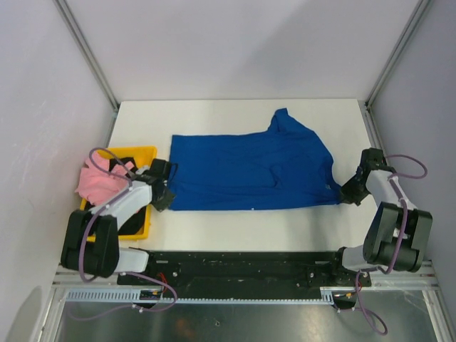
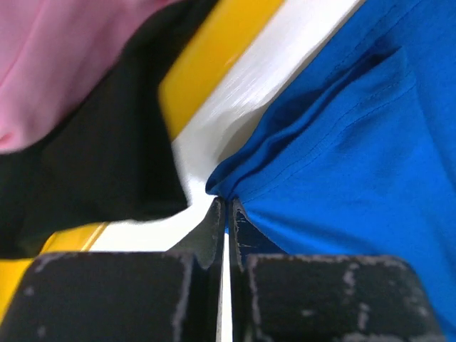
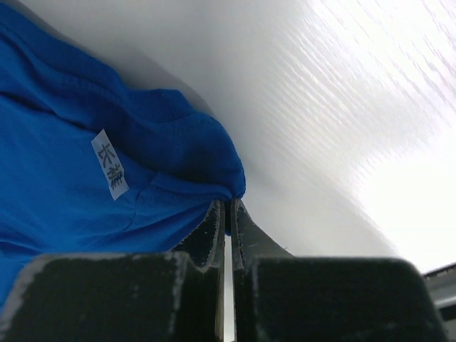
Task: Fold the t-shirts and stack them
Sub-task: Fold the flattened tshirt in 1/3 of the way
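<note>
- Table (image 1: pixel 214 114), top view: white, with blue t-shirt (image 1: pixel 253 171) spread flat across it, one sleeve pointing to the far side.
- Left gripper (image 1: pixel 168 201) sits at the shirt's near-left corner and right gripper (image 1: pixel 342 195) at its near-right corner. The shirt lies between the two.
- Yellow bin (image 1: pixel 146 151) stands at the left, just beside the shirt's left edge. Pink t-shirt (image 1: pixel 96 184) hangs over the bin's left side, with black t-shirt (image 1: pixel 132 221) inside it.
- Left wrist view: fingers (image 2: pixel 211 226) are pressed together, pinching a bunched corner of blue cloth right at the tips. The rest of the shirt fans away to the right. Bin rim, black cloth and pink cloth lie to the left, with a strip of bare table between bin and shirt.
- Right wrist view: fingers (image 3: pixel 212 229) are pressed together on a hemmed fold of blue cloth at the tips. The shirt lies to their left and bare table to their right.
- Small white label (image 3: pixel 109 164) with dark print is sewn to the cloth.
</note>
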